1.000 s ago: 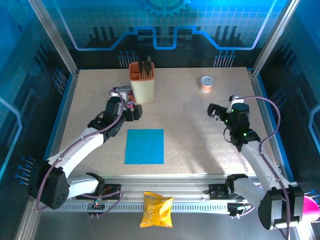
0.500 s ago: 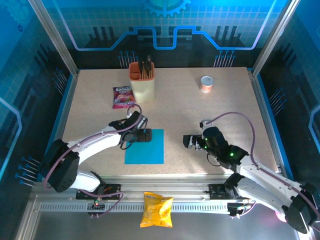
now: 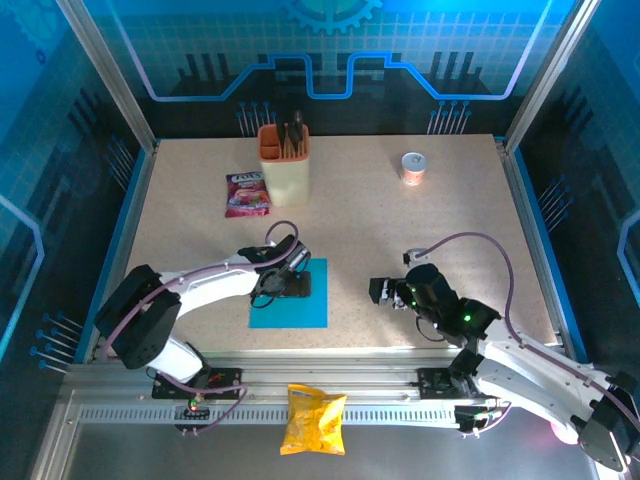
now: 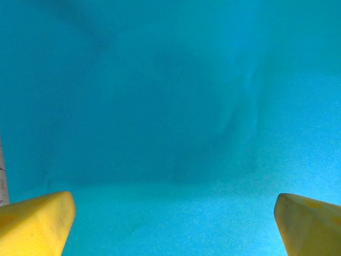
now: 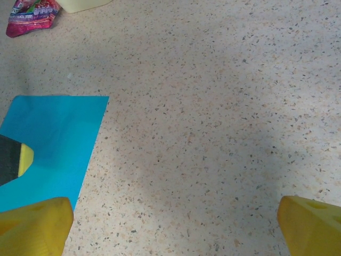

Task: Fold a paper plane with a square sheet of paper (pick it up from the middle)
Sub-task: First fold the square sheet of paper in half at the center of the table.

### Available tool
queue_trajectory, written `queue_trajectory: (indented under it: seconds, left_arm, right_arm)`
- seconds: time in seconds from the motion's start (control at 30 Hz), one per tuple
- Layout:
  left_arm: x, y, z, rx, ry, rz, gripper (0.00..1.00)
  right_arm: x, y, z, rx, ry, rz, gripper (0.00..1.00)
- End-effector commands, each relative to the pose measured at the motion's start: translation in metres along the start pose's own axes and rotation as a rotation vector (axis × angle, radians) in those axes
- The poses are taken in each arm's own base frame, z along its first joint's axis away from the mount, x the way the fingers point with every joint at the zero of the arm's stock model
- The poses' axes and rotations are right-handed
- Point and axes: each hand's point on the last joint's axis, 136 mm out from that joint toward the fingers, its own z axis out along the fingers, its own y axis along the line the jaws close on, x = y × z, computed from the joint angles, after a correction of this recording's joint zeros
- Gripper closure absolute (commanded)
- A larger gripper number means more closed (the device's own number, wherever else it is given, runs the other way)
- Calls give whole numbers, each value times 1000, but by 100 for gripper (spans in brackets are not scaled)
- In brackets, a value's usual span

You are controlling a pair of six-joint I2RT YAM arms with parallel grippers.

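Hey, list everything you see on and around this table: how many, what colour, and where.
square sheet of paper: one, cyan-blue, flat on the table, near side, left of centre
holder: one, orange and cream, far side, left of centre
dark utensils: number unclear, standing in the holder
snack packet: one, pink-purple, just left of the holder
small round container: one, pink and white, far side, right of centre
crisp bag: one, yellow, on the front rail, off the table
table: one, speckled beige
left gripper: yellow fingertips, open, low over the sheet
right gripper: yellow fingertips, open, over bare table right of the sheet
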Motion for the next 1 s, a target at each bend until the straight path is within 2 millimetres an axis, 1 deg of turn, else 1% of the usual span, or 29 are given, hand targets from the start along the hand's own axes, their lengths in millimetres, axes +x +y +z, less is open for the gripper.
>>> queue_trajectory:
  seconds: [0.0,0.03,0.17,0.4,0.6,0.97]
  left_arm:
    - [-4,-9,1,3,5,-7,5]
    - [-5,-11,2,5,6,-2,7]
    - [-6,-14,7,-8,17,12,9]
    - [-3,-14,10,-36,22,33,9]
    - [2,-12,10,-61,15,36,10]
    - [13,-2,17,-104,29,27,10]
  right_arm:
    - [10,-6,1,24,18,10,1]
    - [11,-6,1,22,18,13,1]
    - [11,-7,1,21,14,19,1]
    - [12,-8,2,29,16,9,1]
    - [13,-9,3,33,18,12,1]
    - [15,-9,8,38,28,7,1]
